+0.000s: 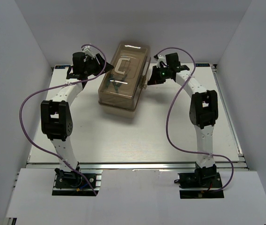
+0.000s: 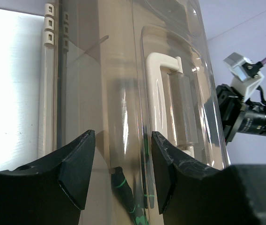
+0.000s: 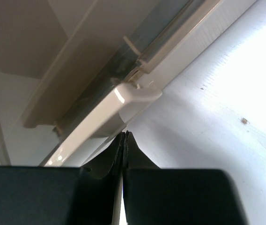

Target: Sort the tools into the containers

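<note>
The toolbox (image 1: 123, 77) sits closed at the surface's (image 1: 123, 136) far middle, tools (image 2: 126, 197) inside, so I'd nudge my shut, empty right fingers (image 3: 124, 140) up under its latch (image 3: 135, 93) while my open, empty left fingers (image 2: 79, 161) brace the lid (image 2: 170, 47).

We see a robotics lab cell: plain white panels (image 1: 11, 70) close in a white table (image 1: 137, 140) framed by aluminium rails (image 1: 137, 164), with a left arm (image 1: 58, 122) and right arm (image 1: 203, 112) bolted along the frame's bottom edge, purple cables (image 1: 166, 126) looping loose beside them
</note>
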Available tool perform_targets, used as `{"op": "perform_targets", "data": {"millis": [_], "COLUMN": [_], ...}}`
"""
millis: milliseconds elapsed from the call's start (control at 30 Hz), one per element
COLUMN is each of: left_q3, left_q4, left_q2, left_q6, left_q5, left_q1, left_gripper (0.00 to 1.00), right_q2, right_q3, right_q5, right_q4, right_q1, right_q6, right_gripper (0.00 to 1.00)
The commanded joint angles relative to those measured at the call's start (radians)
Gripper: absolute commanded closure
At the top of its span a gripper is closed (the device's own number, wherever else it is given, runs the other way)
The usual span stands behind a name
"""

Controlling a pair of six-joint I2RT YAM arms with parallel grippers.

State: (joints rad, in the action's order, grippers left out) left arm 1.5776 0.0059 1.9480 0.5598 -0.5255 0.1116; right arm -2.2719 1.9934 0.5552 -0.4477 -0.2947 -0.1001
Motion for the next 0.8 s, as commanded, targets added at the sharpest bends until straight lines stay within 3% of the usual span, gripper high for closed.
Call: {"op": "perform_targets", "data": {"millis": [0,633,767], "left_q3": [-0.037,-0.073,-0.076], "left_q4": [-0.08,-0.076,-0.075], "left_q2": [-0.006,-0.034,-0.035], "left_q6": [0.015,0.014,0.014], "left_q5": [-0.11,-0.114,-0.111], "left_q1": [0.056,0.054,0.054], "left_gripper": [0.41,0.41,0.41], "right_q2": [0.103,0.091,0.132], "right_q3": [0.076,0.025,-0.037], "right_q5": [0.1,0.124,0.286], "right_q4": [0.09,0.136,0.306], "right_q1": [-0.047,-0.05,-0.029], "right_q6": [-0.026,-0.069,-0.17], "right_gripper": [1.0,1.0,0.95]}}
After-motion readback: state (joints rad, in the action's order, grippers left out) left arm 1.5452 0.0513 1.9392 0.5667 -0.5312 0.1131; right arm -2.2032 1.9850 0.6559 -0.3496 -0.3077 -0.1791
